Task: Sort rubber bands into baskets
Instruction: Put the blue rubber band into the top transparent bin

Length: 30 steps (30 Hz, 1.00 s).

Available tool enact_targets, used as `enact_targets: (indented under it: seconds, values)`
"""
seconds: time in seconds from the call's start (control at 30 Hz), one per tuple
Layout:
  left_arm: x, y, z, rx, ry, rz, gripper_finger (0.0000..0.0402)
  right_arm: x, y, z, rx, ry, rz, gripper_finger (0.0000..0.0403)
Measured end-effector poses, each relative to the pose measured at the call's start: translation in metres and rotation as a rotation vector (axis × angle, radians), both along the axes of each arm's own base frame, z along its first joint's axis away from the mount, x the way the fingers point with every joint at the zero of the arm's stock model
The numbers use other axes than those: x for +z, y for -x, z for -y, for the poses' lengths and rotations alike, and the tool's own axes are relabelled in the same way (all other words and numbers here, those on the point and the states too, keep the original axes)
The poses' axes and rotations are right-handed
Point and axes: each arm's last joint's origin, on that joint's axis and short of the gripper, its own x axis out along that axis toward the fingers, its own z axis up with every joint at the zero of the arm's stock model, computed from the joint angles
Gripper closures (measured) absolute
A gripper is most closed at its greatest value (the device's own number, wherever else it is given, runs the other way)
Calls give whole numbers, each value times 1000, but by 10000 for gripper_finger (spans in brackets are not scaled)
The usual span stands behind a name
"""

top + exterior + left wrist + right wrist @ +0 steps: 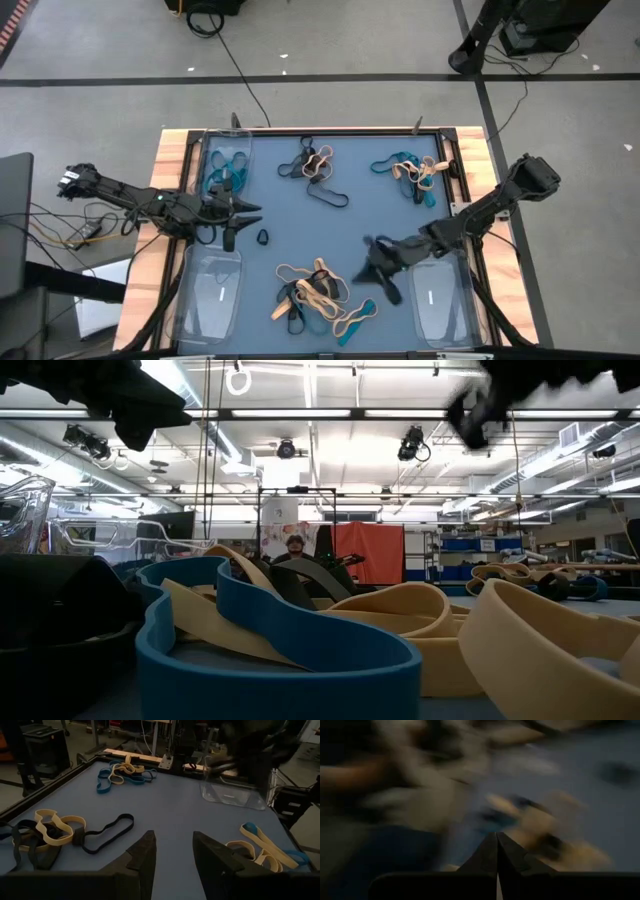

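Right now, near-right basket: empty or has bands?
Looks empty. In the high view the near-right basket shows only clear plastic; the right gripper sits beside it over the mat.

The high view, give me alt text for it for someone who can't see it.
Two dark robot arms reach over a blue table strewn with clumps of rubber bands. The left gripper is open beside a clear basket holding teal bands; the right gripper is shut.
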Motion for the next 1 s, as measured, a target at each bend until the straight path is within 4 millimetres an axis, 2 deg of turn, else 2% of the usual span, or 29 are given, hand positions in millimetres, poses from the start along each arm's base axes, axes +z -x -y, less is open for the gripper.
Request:
enact_targets:
  seconds: [0.1, 0.17, 0.47, 0.67, 0.8, 1.0]
  values:
    - [-3, -3, 1, 7, 17, -17, 269, -14, 3, 13, -248, 88, -124, 396]
    - [-6, -6, 2, 13, 32, -40, 269, -18, 4, 18, -310, 110, -154, 396]
    - [-35, -33, 12, -1, 34, -216, 269, -17, 3, 19, -308, 52, -156, 396]
    - [-47, -53, 20, -71, 40, -219, 269, -17, 3, 18, -315, 22, -164, 396]
    - [-53, -62, 30, -126, 30, -212, 269, -26, -2, 15, -294, 1, -178, 396]
    - [-59, -67, 40, -166, 24, -205, 269, -52, -17, 10, -247, -28, -200, 396]
